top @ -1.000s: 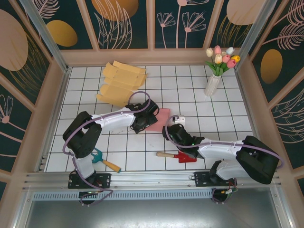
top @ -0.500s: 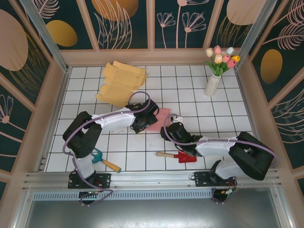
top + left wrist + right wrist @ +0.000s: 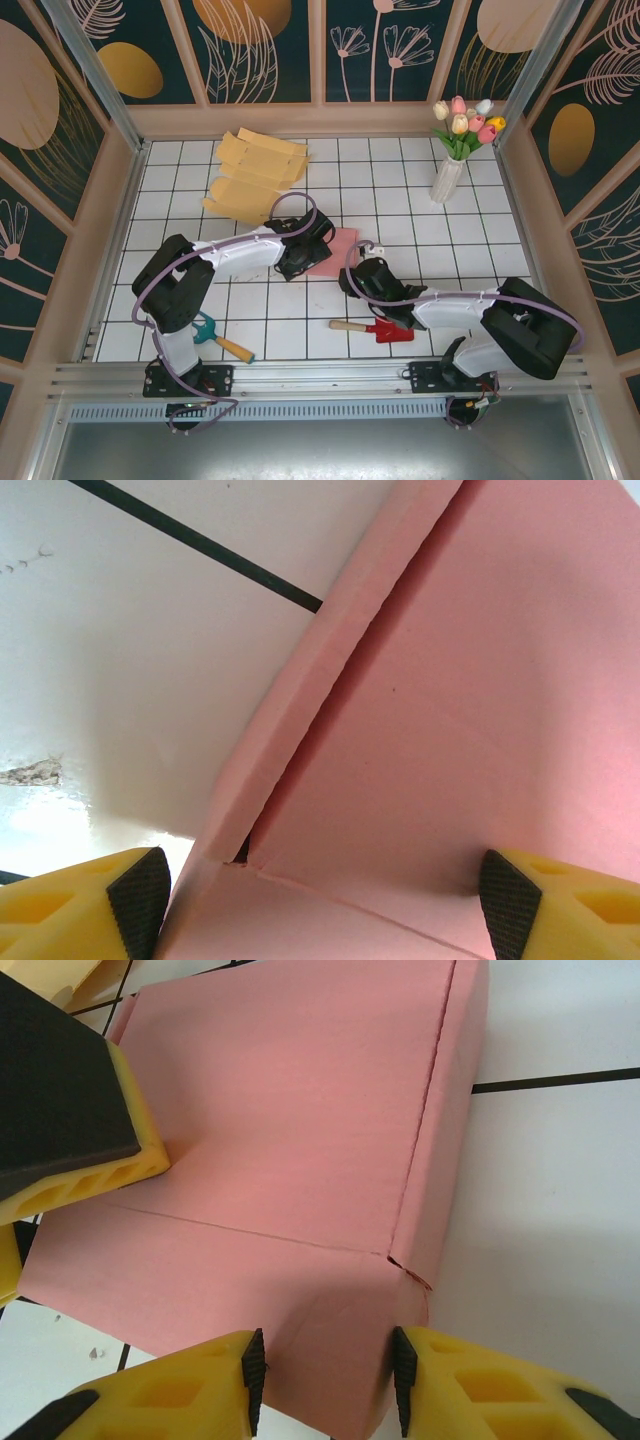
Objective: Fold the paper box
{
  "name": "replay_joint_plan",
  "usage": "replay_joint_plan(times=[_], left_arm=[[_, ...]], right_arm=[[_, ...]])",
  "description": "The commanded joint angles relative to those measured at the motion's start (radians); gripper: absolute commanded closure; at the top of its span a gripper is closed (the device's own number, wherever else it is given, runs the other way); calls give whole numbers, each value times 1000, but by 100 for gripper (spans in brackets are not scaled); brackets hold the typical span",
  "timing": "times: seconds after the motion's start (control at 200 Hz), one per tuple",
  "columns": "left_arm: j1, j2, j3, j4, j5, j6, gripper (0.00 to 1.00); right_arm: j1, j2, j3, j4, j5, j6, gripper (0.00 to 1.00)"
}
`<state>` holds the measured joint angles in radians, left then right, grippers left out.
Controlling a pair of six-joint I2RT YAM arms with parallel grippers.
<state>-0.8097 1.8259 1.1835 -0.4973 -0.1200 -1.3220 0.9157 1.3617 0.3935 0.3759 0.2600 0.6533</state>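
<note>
tabletop [image 3: 450, 230]: white tiles, carrying everything.
yellow stack [image 3: 255, 175]: unfolded blanks, used here as the landmark.
paper box [image 3: 341, 243]: pink, nearer the arms than the yellow stack and a little to its right. The base lies flat and both side walls are creased upward.
left gripper [image 3: 325, 905]: fingers wide, over the closed lid panel.
right gripper [image 3: 327, 1380]: fingers narrow about the near flap [image 3: 200, 1280]; whether they pinch it cannot be told.
progress: late, by the look of it. The walls are raised and nothing is tucked.

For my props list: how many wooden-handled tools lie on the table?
2. A teal tool lies by the left arm's base; a red shovel lies on the near side of the right arm. Others may hide under the arms.
</note>
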Motion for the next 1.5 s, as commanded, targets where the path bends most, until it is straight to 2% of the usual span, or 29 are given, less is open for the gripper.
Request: replay_joint_plan(times=[0.0,0.906,1.491], left_arm=[[8,26,-16,-24,-14,-8,18],[17,38,-27,-17,-12,-2,18],[26,49,-33,-17,-20,4,18]], right_arm=[[-1,-1,-24,71,-46,-11,59],[-5,55,-114,231,-15,-74,63],[-42,107,-189,326,26,-110,65]])
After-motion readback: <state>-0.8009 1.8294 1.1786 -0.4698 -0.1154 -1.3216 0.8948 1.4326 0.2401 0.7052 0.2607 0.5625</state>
